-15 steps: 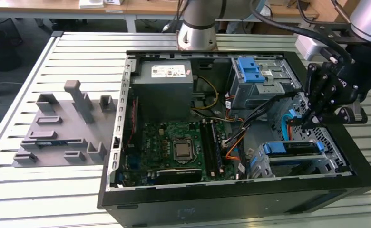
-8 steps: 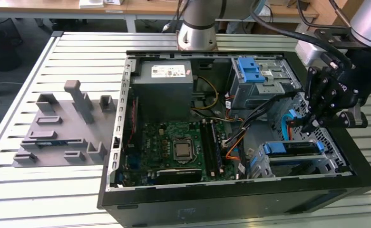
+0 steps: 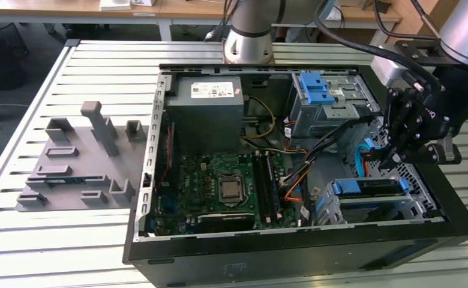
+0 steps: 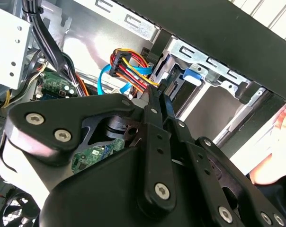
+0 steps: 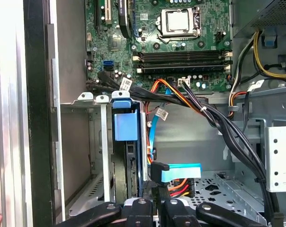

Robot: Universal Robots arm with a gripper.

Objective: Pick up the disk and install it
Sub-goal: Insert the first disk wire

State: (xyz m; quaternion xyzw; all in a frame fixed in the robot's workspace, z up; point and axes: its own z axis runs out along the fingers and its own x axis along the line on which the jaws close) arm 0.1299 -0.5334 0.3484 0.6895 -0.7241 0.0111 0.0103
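Step in hand, as I read it: seating, not picking. The disk (image 3: 366, 187) already sits in the drive cage (image 3: 414, 210) at the front corner of the open computer case (image 3: 298, 258), on the exterior view's right. It's not on the counter (image 3: 58, 240). In the first wrist view the disk (image 5: 125, 127) stands edge-on between the cage walls (image 5: 102, 142), blue rail facing the camera. Can't tell if it's fully home or latched.

Pincer (image 3: 386, 161) hangs inside the case just beside the cage, above the disk's rear end. It's narrow: in the second wrist view the pincer (image 4: 159, 97) has its fingers drawn together with no visible gap. In the first wrist view the tips (image 5: 157, 208) point at a black connector (image 5: 158, 171) on the flat blue cable (image 5: 183, 171), right behind the disk. I can't tell if the tips touch the connector or not.

My take on the next move:
- Tight space. The red/yellow/orange wire bundle (image 4: 129, 61) and the black cable loom (image 5: 218, 127) crowd the tips.
- Any push needs to run straight along the cage, with no snagging on wires.
- A person's hand (image 4: 280, 151) is at the case's outer edge, so keep clear of it.
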